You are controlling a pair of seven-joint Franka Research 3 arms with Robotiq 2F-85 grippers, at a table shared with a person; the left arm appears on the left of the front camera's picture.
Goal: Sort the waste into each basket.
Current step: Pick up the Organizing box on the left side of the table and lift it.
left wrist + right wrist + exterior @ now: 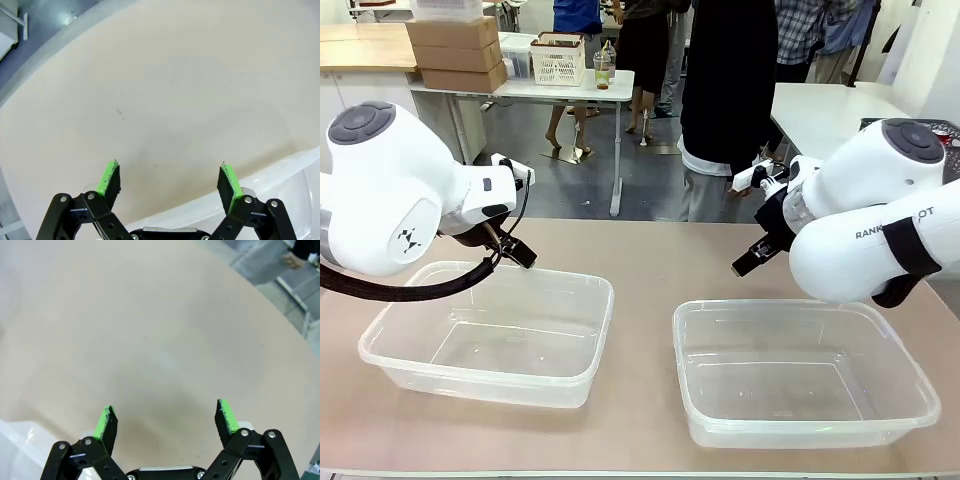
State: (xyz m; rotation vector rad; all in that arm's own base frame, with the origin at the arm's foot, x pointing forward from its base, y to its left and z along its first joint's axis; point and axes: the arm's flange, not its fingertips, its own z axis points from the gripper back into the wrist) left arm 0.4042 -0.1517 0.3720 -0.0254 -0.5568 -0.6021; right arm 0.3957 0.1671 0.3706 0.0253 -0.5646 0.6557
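The left jaws stand wide apart with nothing between them. In the left wrist view the green pads (109,176) hang over the bare beige desk (175,90). The rolled rim of a see-through basket (290,170) crosses the lower right corner of that view, just under the far finger. The right jaws are spread just as wide and are likewise empty. Their green pads (226,415) are poised above the same plain desk top (150,330), and a rounded corner of the other basket (20,440) shows at the lower left.

From the front, the two clear baskets sit side by side on the desk (640,270), apart from each other with a strip of desk between them. The left basket (480,385) lies under the left arm (390,190), slightly turned. The right basket (800,430) lies under the right arm (880,220), closer to the near edge. Both baskets rest flat and upright, and their floors show through the walls. Each arm is bent inward above the far rim of its own basket, with a dark wrist part pointing toward the middle of the desk.

At the far side a person in a black top (730,80) stands near the desk's edge. Farther back, a white table carries cardboard boxes (455,50), a white lattice basket (558,60) and a drink cup (603,68).
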